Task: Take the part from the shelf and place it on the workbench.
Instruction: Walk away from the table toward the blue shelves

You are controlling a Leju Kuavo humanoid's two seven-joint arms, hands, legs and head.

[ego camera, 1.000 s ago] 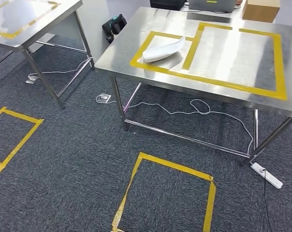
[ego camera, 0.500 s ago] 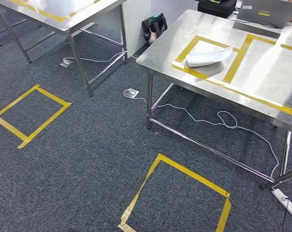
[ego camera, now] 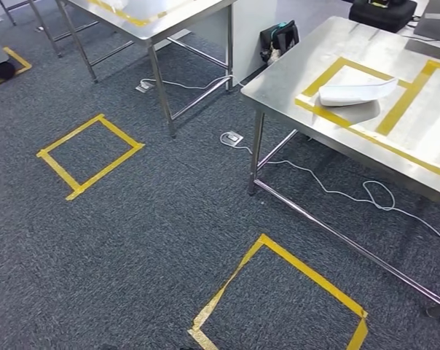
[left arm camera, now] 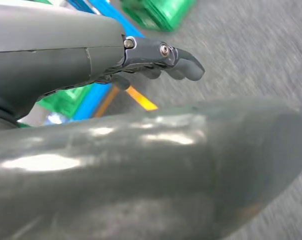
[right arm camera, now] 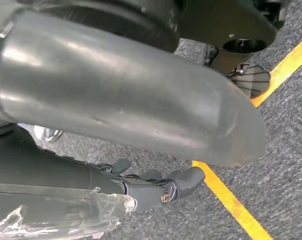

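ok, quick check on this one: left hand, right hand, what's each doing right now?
Left hand: fingers stretched out straight, holding nothing; open.
Right hand: fingers extended, nothing between them; open.

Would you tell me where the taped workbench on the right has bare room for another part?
The workbench is bare in the taped box right of the yellow tape divider. The left box is crowded by the white part.

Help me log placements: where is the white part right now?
In the head view the white part lies on the steel workbench at upper right, inside the left-hand yellow tape rectangle.
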